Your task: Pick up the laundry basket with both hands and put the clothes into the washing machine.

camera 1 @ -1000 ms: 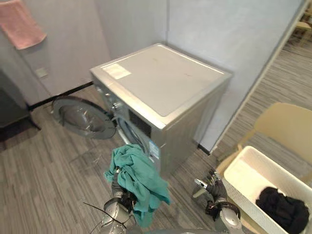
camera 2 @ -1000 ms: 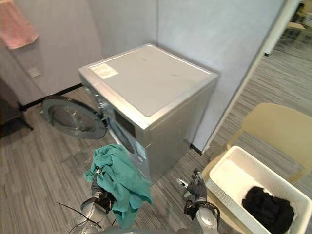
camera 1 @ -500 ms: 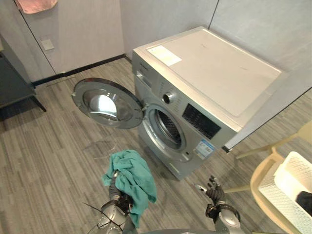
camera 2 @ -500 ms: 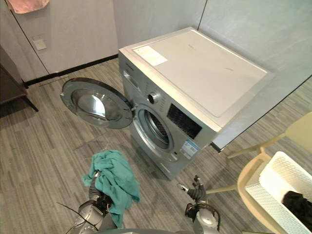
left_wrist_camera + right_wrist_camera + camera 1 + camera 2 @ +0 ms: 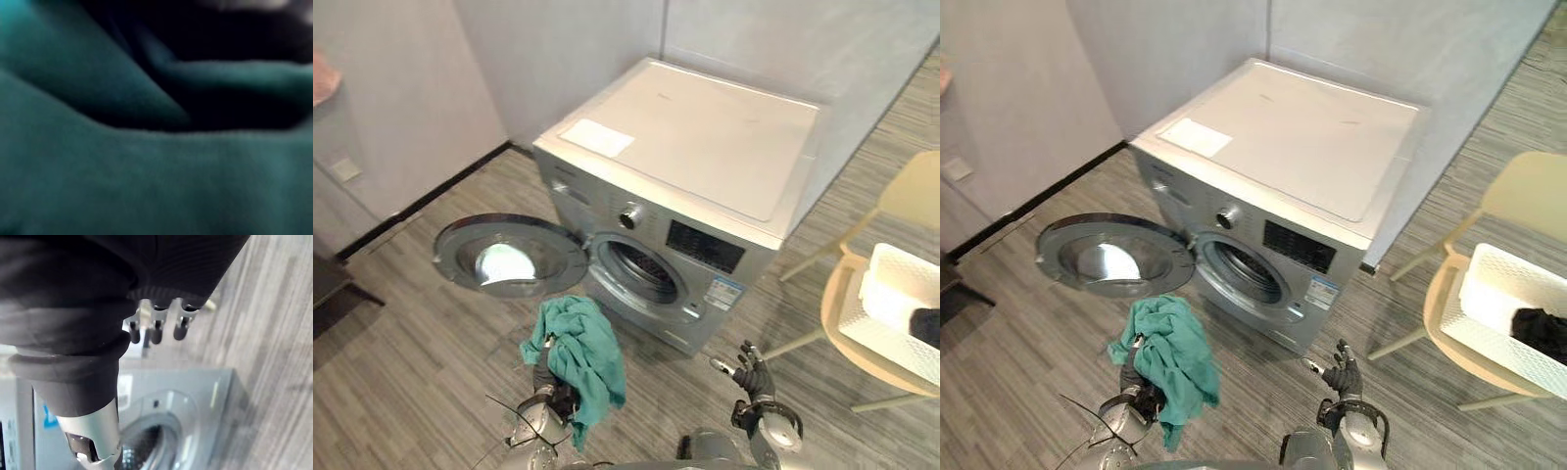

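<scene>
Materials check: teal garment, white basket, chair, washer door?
Teal garment: soft matte fabric, draping in loose folds.
White basket: rigid, probably plastic; its wall is perforated.
Chair: likely moulded plastic, smooth beige curved shell.
Washer door: shiny metallic-looking silver rim, possibly painted plastic, around a clear bowl that catches a bright reflection; glass or plastic unclear.

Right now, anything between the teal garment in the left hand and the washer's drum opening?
Nothing visible. The teal garment hangs from the left hand still short of the drum opening and to its left. The door is swung wide to the robot's left, off that line. The right hand is open, off to the right.
</scene>
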Motion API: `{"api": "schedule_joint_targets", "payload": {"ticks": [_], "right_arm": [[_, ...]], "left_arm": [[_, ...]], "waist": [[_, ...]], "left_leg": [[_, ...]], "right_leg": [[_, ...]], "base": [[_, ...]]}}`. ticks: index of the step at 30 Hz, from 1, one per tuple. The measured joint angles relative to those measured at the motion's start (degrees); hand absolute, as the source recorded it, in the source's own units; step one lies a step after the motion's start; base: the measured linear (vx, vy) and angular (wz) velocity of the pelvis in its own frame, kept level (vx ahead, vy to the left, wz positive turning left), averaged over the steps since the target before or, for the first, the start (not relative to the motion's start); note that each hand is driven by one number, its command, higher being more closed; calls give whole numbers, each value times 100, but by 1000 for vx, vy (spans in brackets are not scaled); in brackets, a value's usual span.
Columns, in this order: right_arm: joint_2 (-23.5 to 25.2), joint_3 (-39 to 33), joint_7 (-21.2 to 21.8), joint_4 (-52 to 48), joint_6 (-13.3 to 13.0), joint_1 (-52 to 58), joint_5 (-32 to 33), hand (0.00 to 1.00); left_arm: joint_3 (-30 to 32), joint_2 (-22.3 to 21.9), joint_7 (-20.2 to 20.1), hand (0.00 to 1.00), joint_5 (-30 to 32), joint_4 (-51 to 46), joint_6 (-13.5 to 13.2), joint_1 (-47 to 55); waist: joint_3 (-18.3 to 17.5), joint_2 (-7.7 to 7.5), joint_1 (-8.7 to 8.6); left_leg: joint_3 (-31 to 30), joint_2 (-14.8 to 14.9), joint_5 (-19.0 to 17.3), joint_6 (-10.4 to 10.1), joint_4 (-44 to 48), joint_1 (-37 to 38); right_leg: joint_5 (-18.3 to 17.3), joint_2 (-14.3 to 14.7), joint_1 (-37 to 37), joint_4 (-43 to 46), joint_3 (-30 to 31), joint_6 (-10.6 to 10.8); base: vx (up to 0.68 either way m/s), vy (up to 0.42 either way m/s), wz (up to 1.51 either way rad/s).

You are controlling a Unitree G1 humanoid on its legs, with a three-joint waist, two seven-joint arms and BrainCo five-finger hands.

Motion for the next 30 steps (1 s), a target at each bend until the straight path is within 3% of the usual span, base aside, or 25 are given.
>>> {"api": "schedule_joint_targets", "payload": {"ticks": [4, 6, 8, 9, 10, 11, 14, 16, 18, 20, 21, 22, 23, 24, 26, 30], "right_arm": [[-82, 169, -9, -381, -11, 85, -25, 0], [-76, 523, -3, -709, -56, 74, -28, 0], [-124, 714, 4, -1045, -172, 157, -21, 0], [-88, 724, -28, -1085, -157, 288, -13, 0], [-219, 757, 6, -1084, -162, 371, -22, 0], [-235, 751, 3, -1084, -162, 355, -26, 0], [-227, 746, -20, -1080, -161, 287, -33, 0], [-225, 728, -20, -1045, -183, 277, -32, 0], [-239, 571, -31, -891, -277, 236, -30, 0], [-270, 321, -78, -767, -388, 178, -30, 0], [-376, 156, -122, -692, -430, 143, -33, 0], [-448, 149, -98, -331, -358, 37, -38, 0], [-415, 157, -73, -132, -321, 14, -37, 0], [-151, 181, -20, 258, -191, -21, -39, 0], [109, 439, 62, 339, -106, -4, -43, 0], [115, 534, 138, 344, -137, -172, -45, 0]], "left_arm": [[-490, -176, -90, 100, 5, -70, 28, -265], [-516, -200, -121, 100, -7, -427, 19, -263], [-497, -225, -122, 100, -28, -699, -11, -239], [-487, -214, -123, 100, -94, -790, -34, -217], [-458, -182, -118, 100, -199, -835, -108, -148], [-453, -181, -117, 100, -224, -836, -125, -109], [-396, -158, -108, 100, -272, -792, -123, 66], [-335, -155, -106, 100, -275, -683, -94, 174], [-285, -156, -71, 100, -274, -489, -72, 279], [-288, -156, -47, 100, -275, -386, -60, 284], [-308, -178, -17, 100, -273, -351, -55, 291], [-270, -157, 21, 100, -270, -230, -53, 267], [-225, -133, 44, 100, -270, -175, -55, 213], [-219, 94, 56, 100, -263, -119, -58, 78], [-218, 309, 56, 100, -248, -90, -61, 151], [-257, 337, 33, 100, -223, -92, -91, 257]], "waist": [[12, 25, -6], [38, 6, 17], [111, 112, 63], [158, 138, 184], [170, 245, 236], [168, 249, 236], [194, 117, 305], [212, -56, 306], [143, -193, 260], [96, -164, 166], [-21, 19, 151], [-93, -31, 119], [-102, -4, 118], [-113, -253, 110], [-143, -334, 147], [-206, -197, 211]], "left_leg": [[35, 92, 301, 109, -175, 409], [10, 269, 297, 110, 859, 206], [-127, 590, 449, 335, 2396, -240], [-351, 717, 707, 406, 3283, -609], [-622, 708, 588, 371, 4079, -1000], [-623, 677, 529, 419, 4198, -1140], [-674, 580, 336, 721, 3650, -1376], [-980, 574, 331, 731, 3047, -1426], [-1684, 547, 373, 735, 2099, -1384], [-2289, 487, 494, 577, 1243, -1346], [-2547, 443, 1256, 422, 812, -1273], [-2636, 368, 656, -403, 785, -1178], [-2631, 353, 389, -561, 678, -1163], [-2561, 160, 95, -740, 549, -1171], [-2487, 42, 48, -663, 646, -1149], [-2048, -13, -215, -511, 821, -1236]], "right_leg": [[6, 180, 505, -379, -54, -56], [-1, 183, 848, -491, -39, -68], [-28, 222, 1254, -657, -48, -103], [-73, 213, 1463, -754, 39, -160], [-100, 142, 1575, -855, 186, -156], [-104, 89, 1574, -865, 240, -148], [-124, -176, 1518, -849, 599, -75], [-108, -410, 1456, -812, 841, 75], [-55, -672, 1380, -849, 1057, 174], [35, -834, 1328, -974, 1181, 391], [70, -851, 1333, -1183, 1253, 772], [69, -965, 1347, -1434, 1402, 1019], [58, -966, 1337, -1519, 1458, 1038], [178, -1176, 1368, -1682, 1560, 1224], [616, -1288, 1448, -1869, 1584, 1476], [1031, -1440, 1145, -2025, 1865, 1513]], "base": [[149, -130, -2], [126, -106, -6], [94, -42, -12], [75, 70, -41], [58, 106, -49], [43, 148, -46], [76, 173, -56], [120, 234, -60], [147, 400, -51], [137, 499, -41], [120, 602, -44], [107, 596, -35], [97, 629, 8], [60, 439, 17], [39, 280, -3], [-33, 134, -56]]}}
